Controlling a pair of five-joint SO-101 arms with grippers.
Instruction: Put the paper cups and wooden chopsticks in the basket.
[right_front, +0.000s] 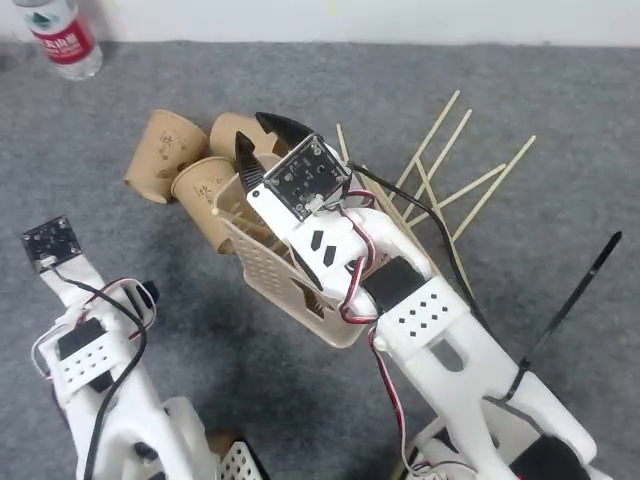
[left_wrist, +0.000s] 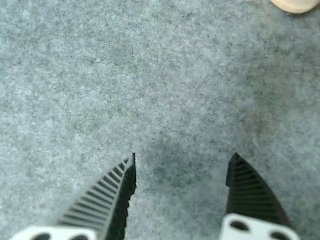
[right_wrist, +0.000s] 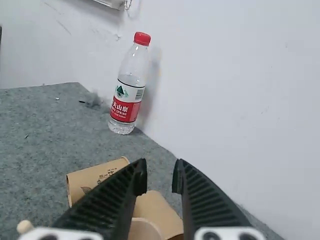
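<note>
High view: right hand (right_front: 264, 140) over far rim of basket (right_front: 265, 270), slightly parted, empty; cups (right_front: 200, 185) on their sides just far-left of it; chopsticks (right_front: 455, 165) fanned far-right; left hand (left_wrist: 182, 160) wide apart over bare worktop (left_wrist: 165, 80), near-left, farther off.

- The counter (right_front: 500, 90) is covered in grey, felt-like cloth, matt and rough.
- The paper cups (right_front: 160, 150) are made of brown matt paper.
- The chopsticks (right_front: 470, 190) are seen as pale, bare wood.
- The basket (right_front: 270, 270) is moulded in smooth beige plastic with a perforated wall.
- The left hand (left_wrist: 182, 162) and right hand (right_wrist: 159, 176) are formed of matt black plastic, ribbed inside.
- The bottle (right_wrist: 127, 90) at the far wall is made of clear glossy plastic.
</note>
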